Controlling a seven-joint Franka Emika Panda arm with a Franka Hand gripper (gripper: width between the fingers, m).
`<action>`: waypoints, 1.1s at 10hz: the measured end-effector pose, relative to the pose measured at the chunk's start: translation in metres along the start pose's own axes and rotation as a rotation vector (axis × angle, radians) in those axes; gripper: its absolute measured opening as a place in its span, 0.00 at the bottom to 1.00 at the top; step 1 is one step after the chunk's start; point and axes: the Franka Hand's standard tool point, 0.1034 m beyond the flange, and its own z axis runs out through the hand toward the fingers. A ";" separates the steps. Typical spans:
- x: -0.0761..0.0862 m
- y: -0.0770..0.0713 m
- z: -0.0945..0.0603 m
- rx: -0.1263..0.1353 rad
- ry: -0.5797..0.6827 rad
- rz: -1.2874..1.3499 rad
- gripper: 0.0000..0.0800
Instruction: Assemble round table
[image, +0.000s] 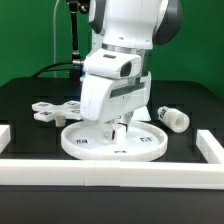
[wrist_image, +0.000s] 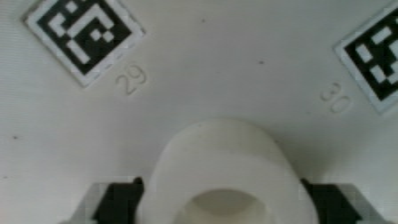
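Note:
The large rimmed round disc (image: 112, 140) lies flat on the black table, its tags 29 and 30 facing up in the wrist view (wrist_image: 196, 90). My gripper (image: 119, 127) stands straight down over the disc's middle. In the wrist view the gripper (wrist_image: 217, 200) has both dark fingers (wrist_image: 119, 200) pressed against a white hollow stub (wrist_image: 217, 165) that stands on the disc's middle. The short cylindrical leg (image: 172, 118) lies on the table at the exterior view's right, apart from the disc. The cross-shaped base piece (image: 55, 110) lies at the exterior view's left, close behind the disc's rim.
White border rails run along the front (image: 110, 172) and up both sides (image: 211, 148) of the black table. A dark stand with a cable (image: 75, 40) rises behind the arm. The arm's body hides the back part of the disc.

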 end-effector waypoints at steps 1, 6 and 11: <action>0.000 0.000 0.000 0.000 0.000 0.000 0.51; 0.015 0.003 -0.001 -0.003 0.011 -0.027 0.51; 0.050 -0.001 -0.004 -0.009 0.037 -0.060 0.52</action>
